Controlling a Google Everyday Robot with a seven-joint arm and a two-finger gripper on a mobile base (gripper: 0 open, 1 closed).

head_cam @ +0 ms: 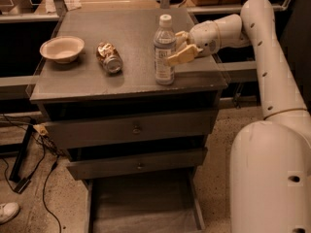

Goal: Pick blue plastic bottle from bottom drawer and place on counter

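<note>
End effector (175, 50) touches upright blue plastic bottle (164, 57) on counter (127, 30).

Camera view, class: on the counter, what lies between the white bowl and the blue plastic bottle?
A crushed can, on its side, in the camera view; the gripper is close beside the blue plastic bottle.

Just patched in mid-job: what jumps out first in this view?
A clear bluish plastic bottle with white cap stands upright on the grey counter, near its right edge, with the robot's gripper right beside it. Left of it sit a crushed metal can and a pale bowl; the bottom drawer hangs open below.
</note>
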